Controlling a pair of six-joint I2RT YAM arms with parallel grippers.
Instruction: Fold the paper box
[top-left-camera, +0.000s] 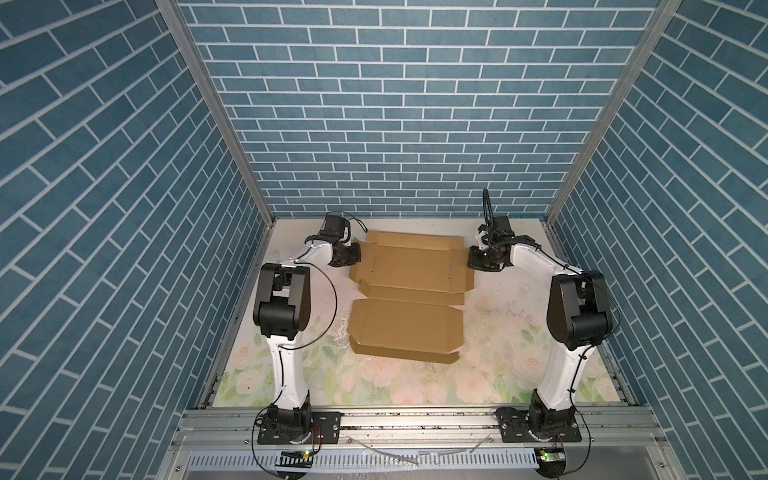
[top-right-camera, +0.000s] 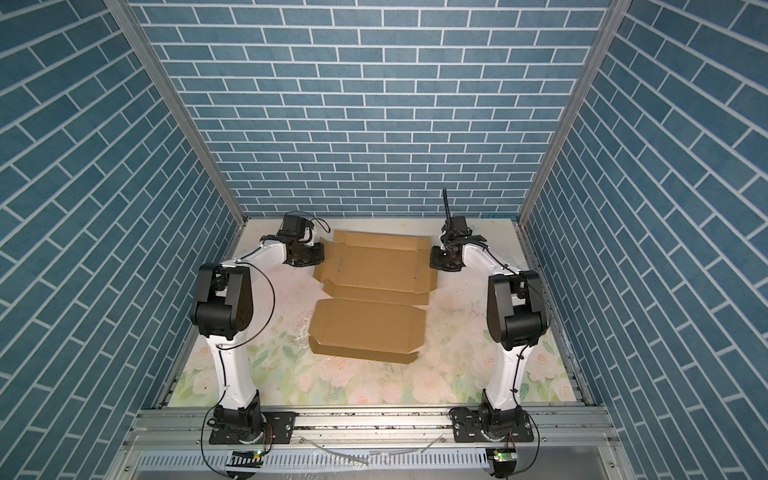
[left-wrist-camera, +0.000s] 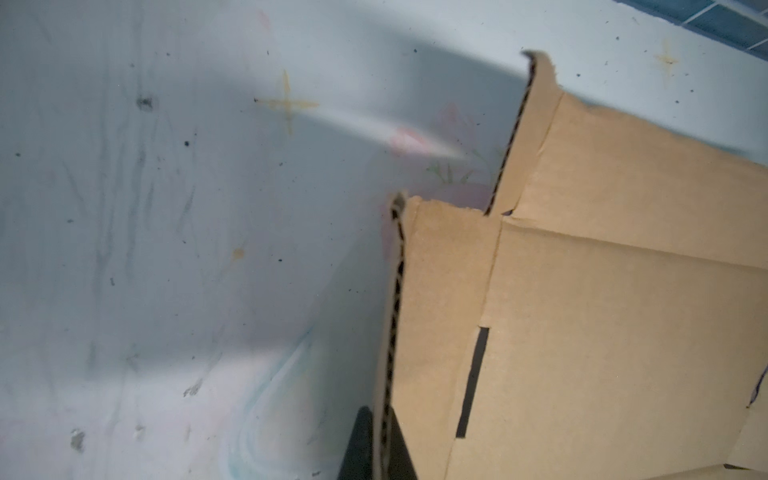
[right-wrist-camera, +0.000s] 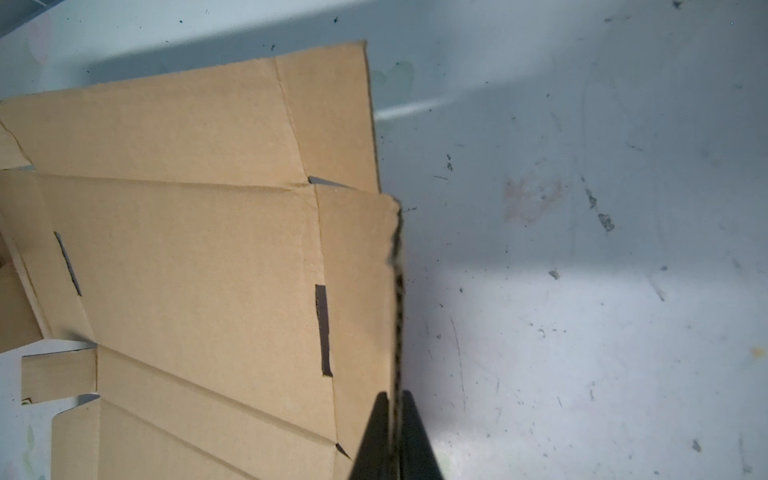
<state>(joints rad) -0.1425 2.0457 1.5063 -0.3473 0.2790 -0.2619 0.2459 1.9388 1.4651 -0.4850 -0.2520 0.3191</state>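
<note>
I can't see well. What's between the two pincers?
The paper box: its brown cardboard stretches from the left pincer to the right pincer, seen in both top views.

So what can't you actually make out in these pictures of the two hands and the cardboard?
The left hand: its wrist view is blurred, and the bottom edge cuts off all but its tips.
The right hand: its wrist view's bottom edge cuts it off likewise.
Both top views: each hand's tips hide behind its own black housing.
The paper box: the underside, covered by the cardboard itself in every view.
</note>
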